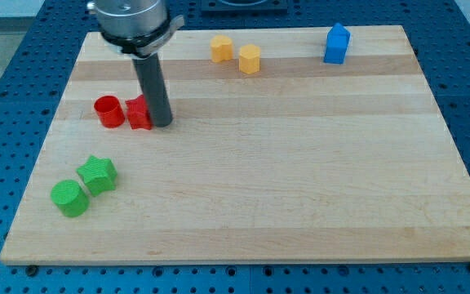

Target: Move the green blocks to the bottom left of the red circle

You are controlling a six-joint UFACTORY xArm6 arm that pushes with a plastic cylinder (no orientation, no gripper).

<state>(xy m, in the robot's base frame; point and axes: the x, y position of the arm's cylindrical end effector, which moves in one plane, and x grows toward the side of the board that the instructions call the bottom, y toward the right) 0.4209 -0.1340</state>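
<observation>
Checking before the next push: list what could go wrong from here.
1. My tip sits against a second red block beside the red circle; moving off could shove either, shifting the target.
2. The green star and green cylinder touch; one push may split them.
3. Both lie near the board's left edge and could slide off.

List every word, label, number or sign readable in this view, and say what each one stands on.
None: no readable text shows anywhere.
The wooden board, the red cylinder, red block, green cylinder, green star block, two yellow blocks and blue block carry no markings.
The arm's grey head above my tip shows no legible label.
</observation>
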